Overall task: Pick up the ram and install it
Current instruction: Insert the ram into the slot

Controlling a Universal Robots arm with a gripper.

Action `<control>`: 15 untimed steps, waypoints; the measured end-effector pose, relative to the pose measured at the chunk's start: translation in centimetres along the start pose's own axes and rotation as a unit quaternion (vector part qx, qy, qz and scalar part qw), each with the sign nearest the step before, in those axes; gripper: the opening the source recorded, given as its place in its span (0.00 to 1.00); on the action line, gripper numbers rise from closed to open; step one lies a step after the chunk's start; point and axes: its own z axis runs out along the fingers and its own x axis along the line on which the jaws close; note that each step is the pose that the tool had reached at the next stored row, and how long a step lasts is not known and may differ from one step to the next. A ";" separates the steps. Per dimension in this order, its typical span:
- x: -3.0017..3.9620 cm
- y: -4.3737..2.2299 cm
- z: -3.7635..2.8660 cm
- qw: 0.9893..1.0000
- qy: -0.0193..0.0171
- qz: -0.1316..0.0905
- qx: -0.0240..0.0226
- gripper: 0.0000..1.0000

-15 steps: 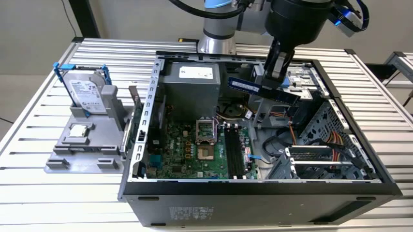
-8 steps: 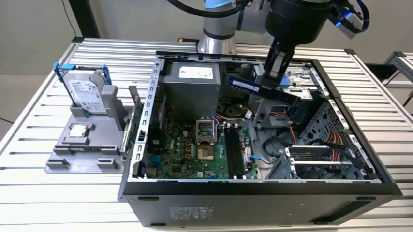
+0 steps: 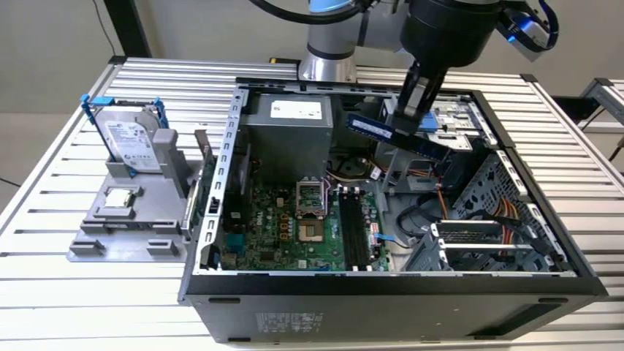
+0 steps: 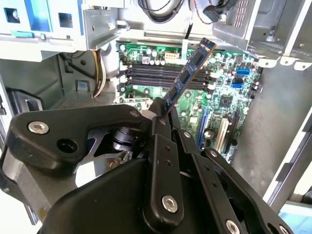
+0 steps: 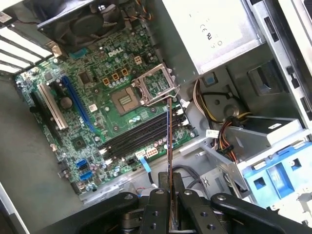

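Note:
The ram, a slim blue stick with dark chips, hangs tilted above the open computer case, clamped near its middle by my shut gripper. In the second wrist view the ram sticks out from between the black fingers over the green motherboard. Seen edge-on in the first wrist view, the ram runs from the gripper towards the long black memory slots. Those slots lie lower in the case, well apart from the stick.
A silver hard drive with blue rails stands in a grey holder at the exterior view's left, with a processor chip in front of it. Inside the case are the power supply, the CPU socket, cables and a drive cage.

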 end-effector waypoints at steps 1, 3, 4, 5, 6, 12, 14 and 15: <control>0.00 0.00 0.00 1.000 0.000 0.003 0.000 0.00; 0.00 0.00 0.00 1.000 0.000 0.007 0.000 0.00; 0.00 0.00 0.00 1.000 0.000 0.009 0.000 0.00; 0.00 0.00 0.00 1.000 0.000 0.011 0.000 0.00; 0.00 0.00 0.00 1.000 0.000 0.012 0.000 0.00; 0.00 0.00 0.00 1.000 0.000 0.020 0.001 0.00; 0.00 0.00 0.00 1.000 0.000 0.022 0.001 0.00; 0.00 0.00 0.00 1.000 0.000 0.023 0.001 0.00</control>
